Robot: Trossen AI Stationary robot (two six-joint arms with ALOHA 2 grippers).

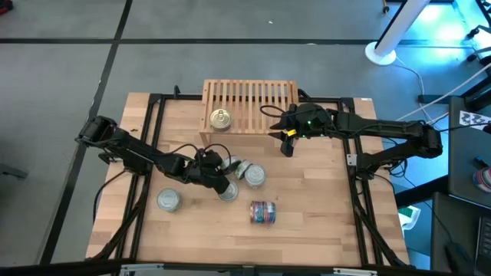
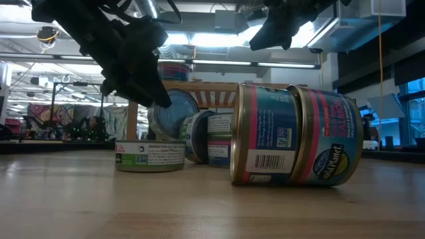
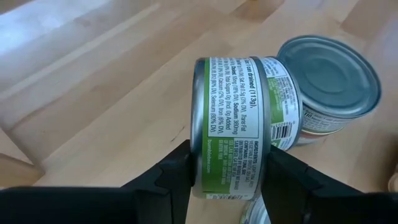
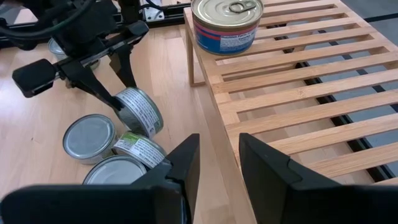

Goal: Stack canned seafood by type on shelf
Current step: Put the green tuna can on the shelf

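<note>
Currently, a green-labelled tin (image 3: 231,127) is gripped on its side between the fingers (image 3: 171,177) of the left gripper (image 1: 217,170), near the middle of the tabletop (image 1: 307,230); the fingers are closed on the tin's two flat ends, and the tin is seen lifted clear of the wood in the right wrist view. Just beside it, a cluster of tins is found: a silver-lidded tin (image 1: 254,175) is set upright, another silver-lidded tin (image 1: 228,192) lies just below the gripper toward the front edge, and a further green-labelled tin (image 4: 142,148) is leaned on its side between them. A separate silver-lidded tin (image 1: 168,200) is placed upright toward the front-left part of the tabletop, well apart from the cluster. A pair of blue-and-red labelled tins (image 1: 263,212) is laid on its side, end to end, nearer the front edge, right of the cluster.

The slatted wooden shelf (image 1: 261,107) is positioned at the middle of the back edge. One gold-lidded tin with a blue-and-red label (image 1: 220,119) is stood upright on the shelf's left part, near its front rail.

The right gripper (image 1: 288,142) is held above the tabletop just off the shelf's front-right corner; its fingers (image 4: 264,165) are parted by a moderate gap and nothing is held between them.
</note>
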